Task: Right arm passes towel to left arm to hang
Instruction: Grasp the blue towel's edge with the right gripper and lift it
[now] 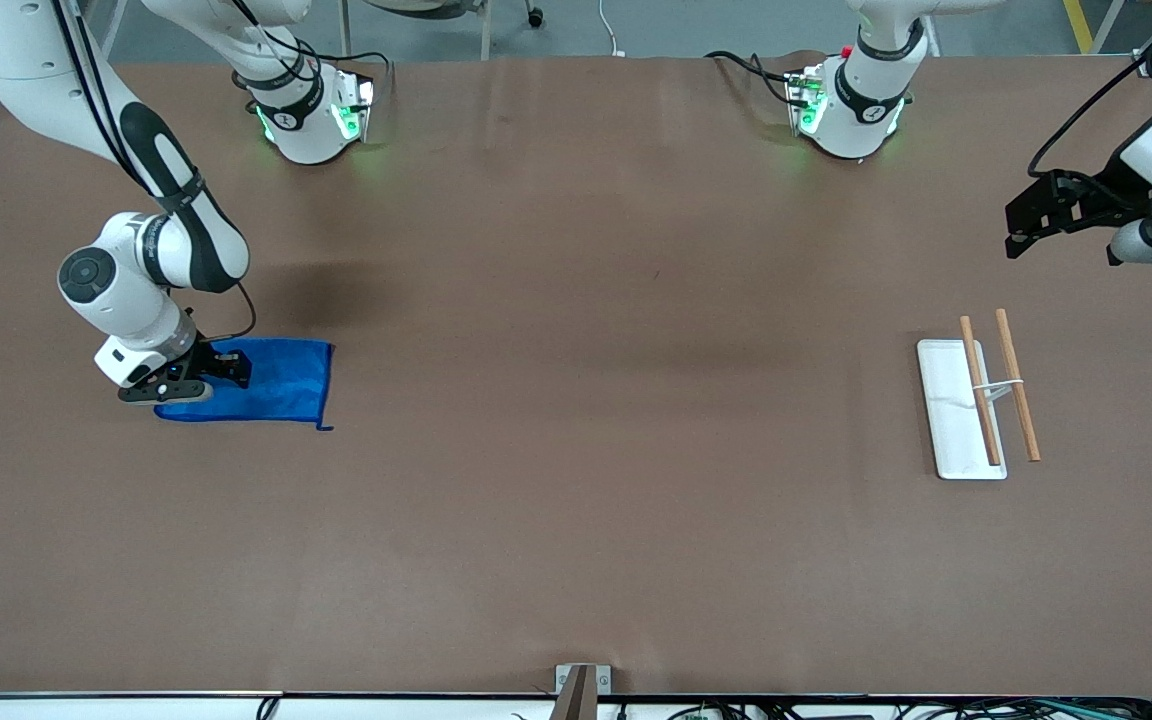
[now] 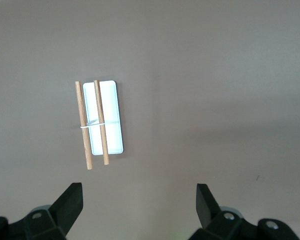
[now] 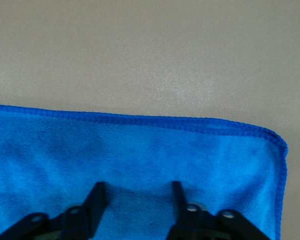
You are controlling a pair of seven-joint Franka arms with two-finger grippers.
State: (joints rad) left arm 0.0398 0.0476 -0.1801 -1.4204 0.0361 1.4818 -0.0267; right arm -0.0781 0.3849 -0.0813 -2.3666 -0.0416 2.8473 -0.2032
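Towel: your small bright blue microfibre towel [image 1: 261, 382] lies flat on the brown table at the right arm's end, about 9 o'clock from the table's middle.
Right gripper [image 3: 136, 196]: down on the towel, fingers parted, nothing pinched yet.
Left gripper [image 2: 139, 200]: spread wide, waiting above the white rack with two wooden rods [image 1: 976, 405].
Risk: closing now, you may pinch too little cloth and it slips out when you lift.

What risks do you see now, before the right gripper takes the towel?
The right gripper is open over the flat blue towel; its fingers may pinch only a thin fold and slip. The left gripper waits open, high over the table near the white rack, so the handover needs a long carry.
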